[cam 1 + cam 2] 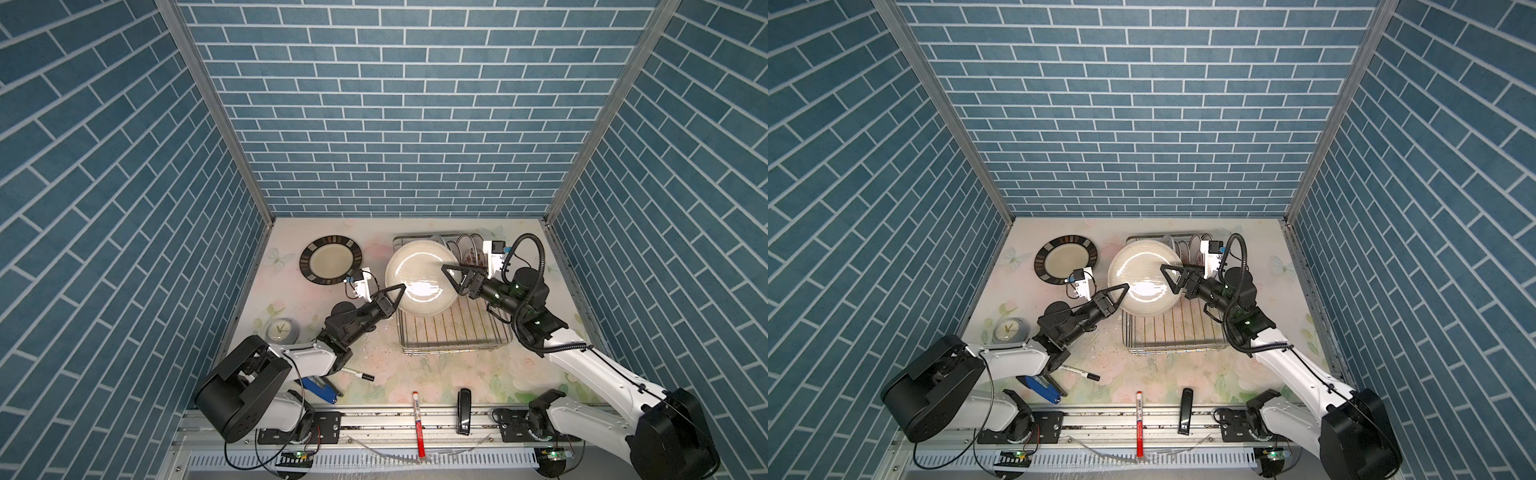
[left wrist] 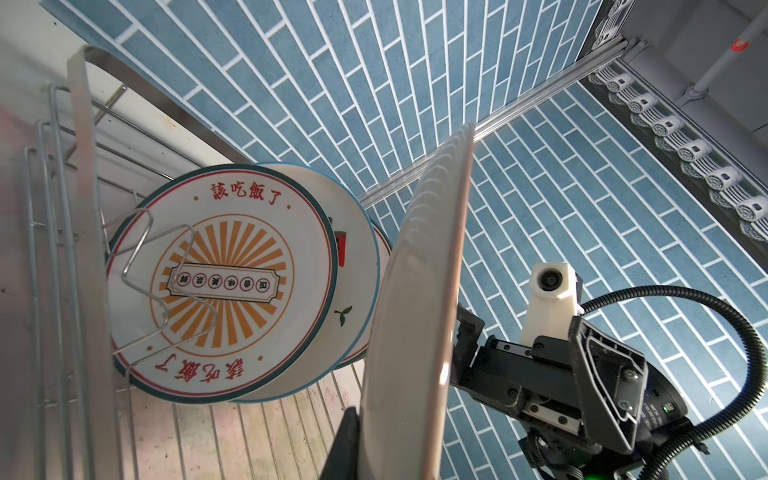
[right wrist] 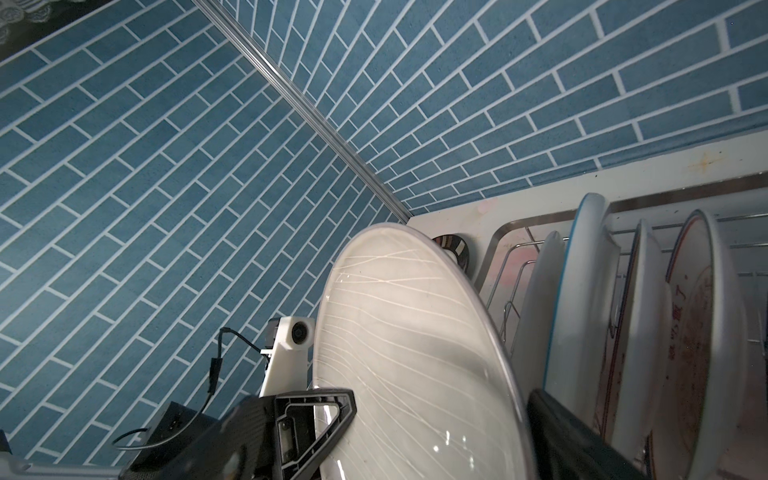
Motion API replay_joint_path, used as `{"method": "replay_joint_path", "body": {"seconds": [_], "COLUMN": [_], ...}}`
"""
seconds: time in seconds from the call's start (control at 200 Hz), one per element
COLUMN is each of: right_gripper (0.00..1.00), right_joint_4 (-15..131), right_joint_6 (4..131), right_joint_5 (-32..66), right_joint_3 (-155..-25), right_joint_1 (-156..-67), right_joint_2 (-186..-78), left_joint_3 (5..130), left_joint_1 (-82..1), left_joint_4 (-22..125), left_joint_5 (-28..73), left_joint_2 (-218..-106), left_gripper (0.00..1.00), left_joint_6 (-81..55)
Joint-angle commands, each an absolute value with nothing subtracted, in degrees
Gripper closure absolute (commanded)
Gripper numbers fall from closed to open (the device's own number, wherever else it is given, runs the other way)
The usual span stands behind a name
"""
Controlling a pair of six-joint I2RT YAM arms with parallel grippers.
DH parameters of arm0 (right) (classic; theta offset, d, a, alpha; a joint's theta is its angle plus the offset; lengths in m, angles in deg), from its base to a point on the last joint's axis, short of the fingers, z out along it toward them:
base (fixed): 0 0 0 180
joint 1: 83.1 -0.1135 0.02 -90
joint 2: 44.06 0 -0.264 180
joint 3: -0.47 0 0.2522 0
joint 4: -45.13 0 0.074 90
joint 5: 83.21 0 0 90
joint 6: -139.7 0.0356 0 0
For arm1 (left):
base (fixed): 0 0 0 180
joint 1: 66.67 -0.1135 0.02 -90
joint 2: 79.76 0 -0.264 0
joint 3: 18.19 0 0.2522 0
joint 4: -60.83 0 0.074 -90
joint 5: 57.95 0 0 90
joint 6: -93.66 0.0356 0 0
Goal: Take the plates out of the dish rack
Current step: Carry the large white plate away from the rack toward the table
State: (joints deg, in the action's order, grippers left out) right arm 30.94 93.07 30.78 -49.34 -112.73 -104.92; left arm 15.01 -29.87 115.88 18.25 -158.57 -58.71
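A large pale ribbed plate (image 1: 415, 266) (image 1: 1138, 266) hangs tilted over the left end of the dish rack (image 1: 453, 332) (image 1: 1171, 332). My left gripper (image 1: 401, 289) (image 1: 1125, 287) is shut on its left rim; in the left wrist view the plate (image 2: 415, 291) shows edge-on against one dark finger (image 2: 345, 440). My right gripper (image 1: 455, 269) (image 3: 444, 403) stands open with the plate's right rim (image 3: 399, 324) between its jaws. Several printed plates (image 1: 469, 253) (image 2: 220, 270) (image 3: 590, 291) stand upright in the rack's far end. A dark-rimmed plate (image 1: 331, 259) lies flat on the table at the back left.
A small grey clock (image 1: 282, 330) sits under the left arm. A black marker (image 1: 359, 374) and a blue tool (image 1: 322, 388) lie front left. A red pen (image 1: 417, 424) and a black object (image 1: 463, 409) lie at the front rail. Blue brick walls enclose the table.
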Motion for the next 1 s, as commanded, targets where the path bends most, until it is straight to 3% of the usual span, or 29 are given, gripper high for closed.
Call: {"method": "replay_joint_path", "body": {"seconds": [0.0, 0.26, 0.615, 0.865, 0.995], "right_gripper": [0.01, 0.01, 0.01, 0.01, 0.01], "right_joint_4": [28.7, 32.4, 37.1, 36.8, 40.1], "right_joint_6": [91.2, 84.0, 72.0, 64.9, 59.2], "right_joint_5": [29.0, 25.2, 7.7, 13.2, 7.9], "right_joint_3": [-48.8, -50.7, -55.9, -61.6, -67.1], "right_joint_1": [-113.1, -117.3, -127.1, -131.9, -135.6], "right_joint_2": [-103.8, -104.2, -109.8, -116.3, -121.0], "left_joint_3": [15.2, 13.5, 12.6, 12.9, 13.1], "left_joint_1": [-31.8, -39.3, -49.8, -58.3, -61.9], "left_joint_4": [124.2, 120.3, 102.4, 96.6, 96.9], "left_joint_5": [17.5, 13.7, 13.9, 12.3, 12.0], "left_joint_2": [-154.5, -148.5, -136.3, -133.0, -134.8], "left_gripper": [1.0, 1.0, 1.0, 1.0, 1.0], "left_joint_6": [-60.5, -63.7, -63.1, -63.9, -64.6]}}
